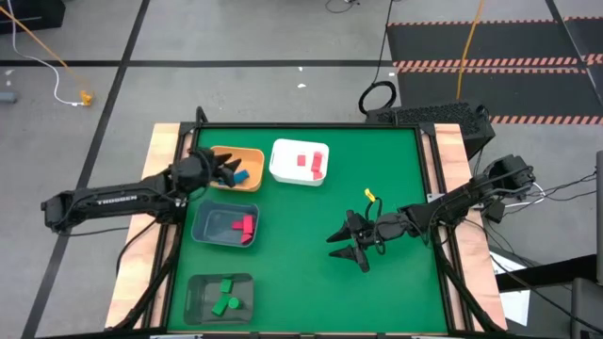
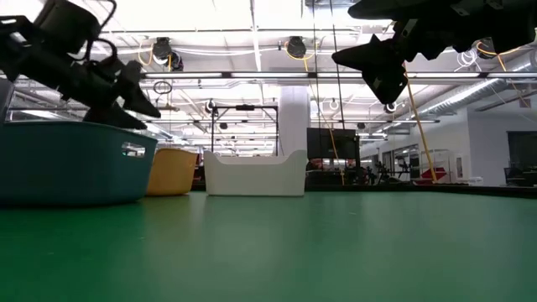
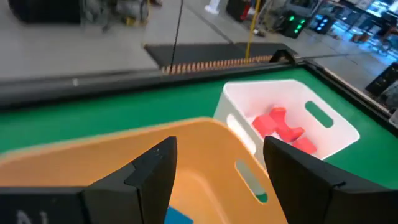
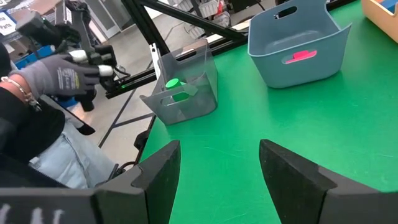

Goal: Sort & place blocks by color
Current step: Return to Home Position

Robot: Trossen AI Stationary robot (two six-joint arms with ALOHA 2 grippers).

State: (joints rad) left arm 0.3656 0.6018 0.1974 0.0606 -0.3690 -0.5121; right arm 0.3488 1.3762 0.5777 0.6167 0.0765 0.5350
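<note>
Blocks: all those in sight lie inside four bins on the left half of the green desk [image 1: 311,282].
Off the desk: the right wrist view catches a person past the corner by the clear bin, grey-gloved hand [image 4: 59,74] wrapped round a dark handle.
Clear bin [image 1: 190,297]: front-left corner, green blocks [image 1: 223,303] inside.
Blue-grey bin [image 1: 198,226]: just behind the clear one, pink blocks [image 1: 244,226] on its floor.
Orange bin [image 1: 250,158]: next back again, a blue block [image 1: 241,176] inside.
White bin [image 1: 285,169]: just beside the orange bin on its right, red blocks [image 1: 317,166] inside.
In the way: the orange bin's far wall stands between the left tool and the white bin.
Left arm: comes in from the left edge, stretched long and nearly level.
Left tool [image 1: 229,170]: hanging over the orange bin, above its rim in the low view, fingers spread apart, nothing held.
Right tool [image 1: 347,251]: out over open green, well apart from every bin, lifted off the surface, fingers wide apart and empty.
Right arm: slants in from the right edge toward the middle, a small yellow tag [image 1: 370,196] just beside it.
</note>
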